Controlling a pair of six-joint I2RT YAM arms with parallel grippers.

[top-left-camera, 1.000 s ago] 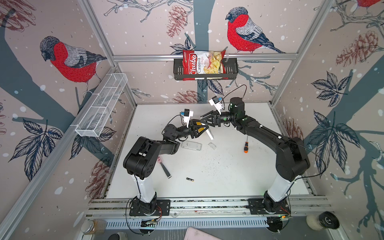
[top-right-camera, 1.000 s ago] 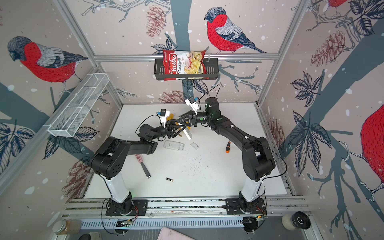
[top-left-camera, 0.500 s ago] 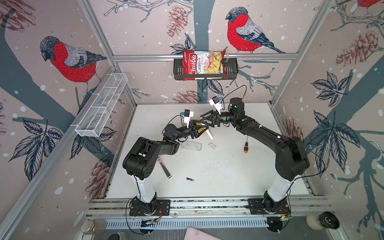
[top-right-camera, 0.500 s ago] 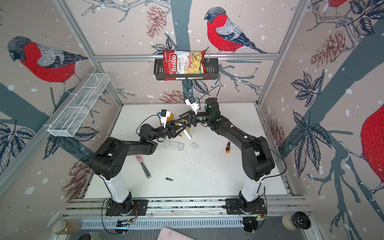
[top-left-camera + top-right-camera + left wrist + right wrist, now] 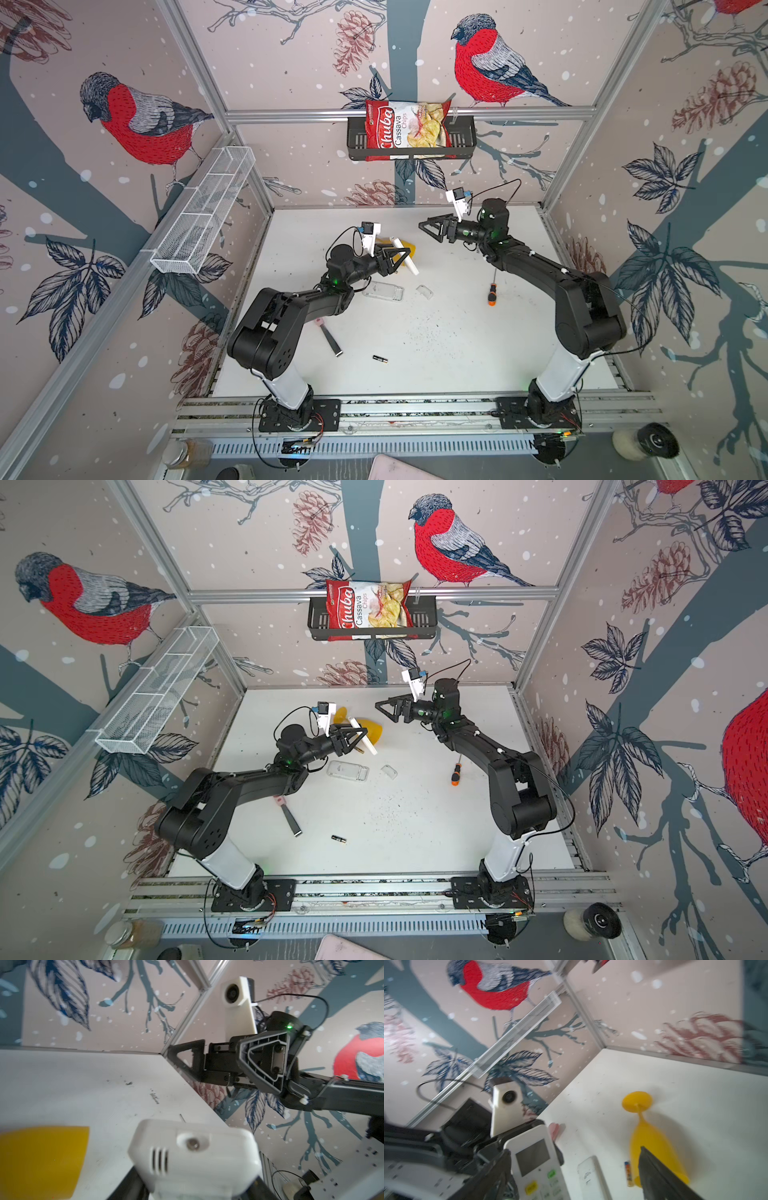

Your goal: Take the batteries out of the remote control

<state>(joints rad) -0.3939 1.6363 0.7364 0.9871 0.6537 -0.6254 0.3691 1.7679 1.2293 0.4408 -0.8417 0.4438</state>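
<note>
Arms stretched toward each other above the desk (image 5: 457, 353): left tool (image 5: 404, 261) gripped the tilted white remote (image 5: 411, 266) aloft, while the right tool (image 5: 428, 232) hung nearby, jaws spread and empty. One battery (image 5: 380, 359) lay near the desk's front.

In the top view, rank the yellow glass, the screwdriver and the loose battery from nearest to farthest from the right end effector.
From the right end effector, in a top view:
1. yellow glass, lying just beyond its tips, toward the left arm.
2. screwdriver, beside the right arm, closer to the front.
3. loose battery, near the table's front, about mid-width.
</note>
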